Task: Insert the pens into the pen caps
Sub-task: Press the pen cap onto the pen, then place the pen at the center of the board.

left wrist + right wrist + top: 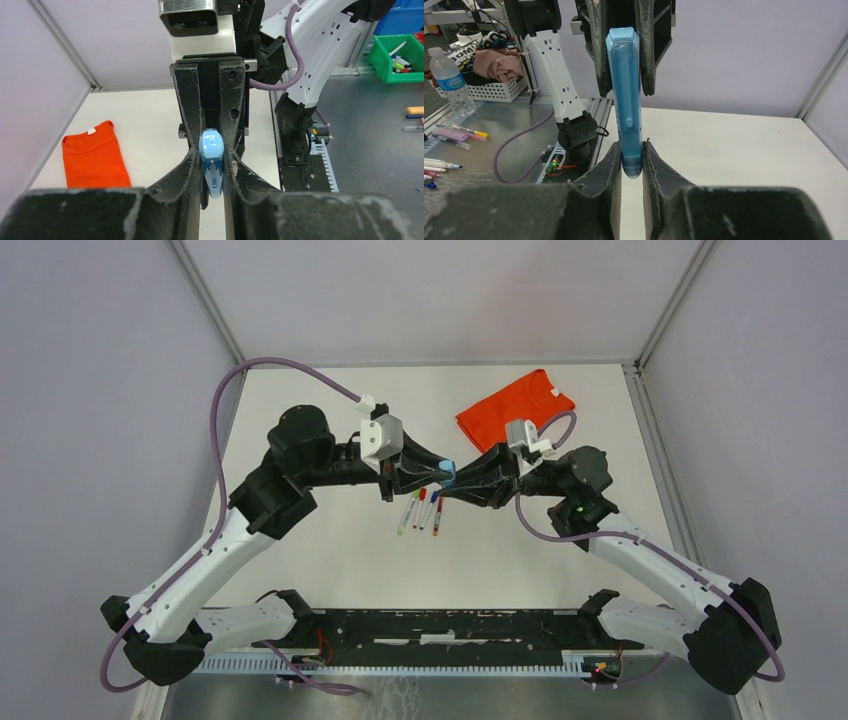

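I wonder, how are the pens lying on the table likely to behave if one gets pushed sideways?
The pens look slim and round, so one would probably roll. They lie close together, so its neighbours would likely shift too.

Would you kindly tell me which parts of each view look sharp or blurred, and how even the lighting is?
Top external view: soft, even light on the table, everything sharp. Left wrist view: blue pen crisp, near fingers of the left gripper blurred at the bottom. Right wrist view: pen sharp, right gripper fingers blurred.
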You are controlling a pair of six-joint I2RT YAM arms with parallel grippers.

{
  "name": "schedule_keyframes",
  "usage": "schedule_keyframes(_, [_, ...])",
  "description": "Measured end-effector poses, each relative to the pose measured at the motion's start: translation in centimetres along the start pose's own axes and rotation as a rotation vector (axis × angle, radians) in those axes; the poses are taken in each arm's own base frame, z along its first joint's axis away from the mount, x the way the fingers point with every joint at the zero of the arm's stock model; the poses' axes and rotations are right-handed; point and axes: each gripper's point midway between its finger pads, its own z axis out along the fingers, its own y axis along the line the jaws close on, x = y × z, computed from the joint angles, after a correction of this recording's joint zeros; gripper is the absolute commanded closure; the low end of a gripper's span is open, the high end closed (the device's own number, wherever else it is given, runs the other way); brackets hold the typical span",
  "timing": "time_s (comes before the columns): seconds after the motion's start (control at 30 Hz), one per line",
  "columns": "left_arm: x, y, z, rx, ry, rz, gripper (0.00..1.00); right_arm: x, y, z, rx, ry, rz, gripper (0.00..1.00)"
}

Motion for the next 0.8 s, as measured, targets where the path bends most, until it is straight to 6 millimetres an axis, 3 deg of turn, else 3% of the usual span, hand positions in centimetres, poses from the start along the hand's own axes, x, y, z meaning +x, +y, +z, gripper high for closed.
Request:
schedule_keyframes(0.23, [-0.5, 0.7, 0.0, -0.032, -0.019, 0.019, 0.98, -0.7, -0.7, 0.2, 0.030, 0.020, 0.026, 1.00])
schedule_keyframes(0.53, [-2.1, 2.5, -0.4, -0.049, -0.085, 0.085, 0.98, -3.4, -2.5, 1.2, 0.050, 0.030, 0.094, 1.00])
schedule_keyframes(0.8, [-2.1, 3.4, 0.3, -0.039, -0.089, 0.093, 0.98, -3.8, -3.3, 1.1, 0.064, 0.077, 0.130, 1.00])
